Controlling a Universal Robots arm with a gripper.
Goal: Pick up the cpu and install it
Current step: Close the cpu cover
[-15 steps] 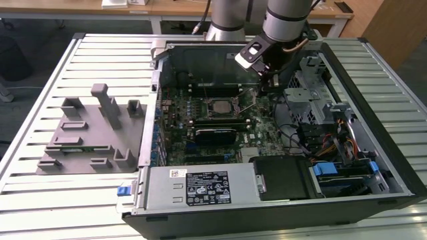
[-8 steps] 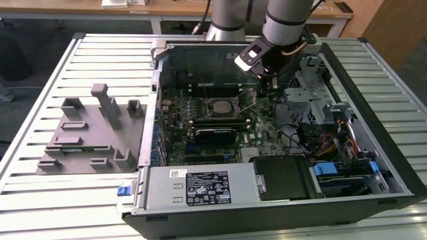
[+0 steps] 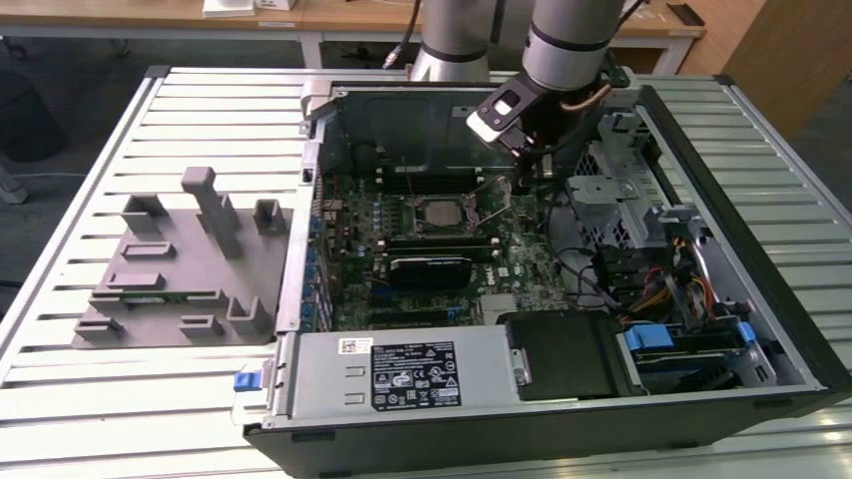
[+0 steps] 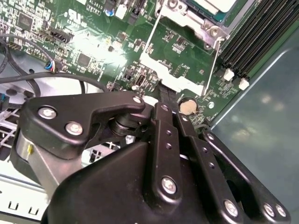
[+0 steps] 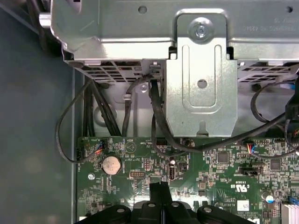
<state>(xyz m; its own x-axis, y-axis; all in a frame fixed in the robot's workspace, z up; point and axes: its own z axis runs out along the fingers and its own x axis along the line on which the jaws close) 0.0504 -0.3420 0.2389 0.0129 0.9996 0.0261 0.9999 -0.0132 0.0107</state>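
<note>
My gripper (image 3: 522, 182) is pinched narrow, with nothing visible between its fingers. The cpu (image 4: 212, 4) lies flat in the socket (image 4: 189, 21). I hover just off the socket's edge, on its coin cell (image 4: 188, 106) side.

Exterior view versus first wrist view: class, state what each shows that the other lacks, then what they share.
Exterior view's extras: the cpu lying in the socket, the power-supply box, and the grey fixture on the exterior view's left of the case. First wrist view's extra: the coin battery near the board's edge. Shared: the motherboard and the gripper, fingers shut.
</note>
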